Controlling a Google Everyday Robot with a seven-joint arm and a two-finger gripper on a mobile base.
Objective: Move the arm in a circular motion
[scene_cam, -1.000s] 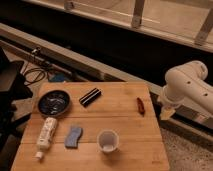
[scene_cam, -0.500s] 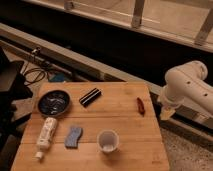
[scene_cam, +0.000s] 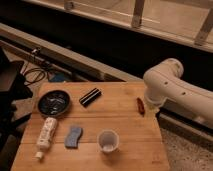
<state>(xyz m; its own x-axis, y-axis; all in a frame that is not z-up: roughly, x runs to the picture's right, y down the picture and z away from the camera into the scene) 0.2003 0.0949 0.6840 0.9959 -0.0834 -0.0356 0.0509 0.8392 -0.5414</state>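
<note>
The cream-white arm (scene_cam: 172, 87) comes in from the right edge in the camera view. It bends at a rounded joint above the right side of the wooden table (scene_cam: 125, 125). Its short stubby tip, the gripper (scene_cam: 151, 108), points down at the table's right edge, just right of a small red object (scene_cam: 141, 105). It touches nothing that I can see.
On the table are a dark round pan (scene_cam: 54, 102), a black bar-shaped object (scene_cam: 90, 96), a white bottle lying down (scene_cam: 46, 136), a blue sponge (scene_cam: 73, 136) and a pale cup (scene_cam: 108, 141). Cables (scene_cam: 35, 72) lie on the floor at the left. A railing (scene_cam: 137, 15) runs along the back.
</note>
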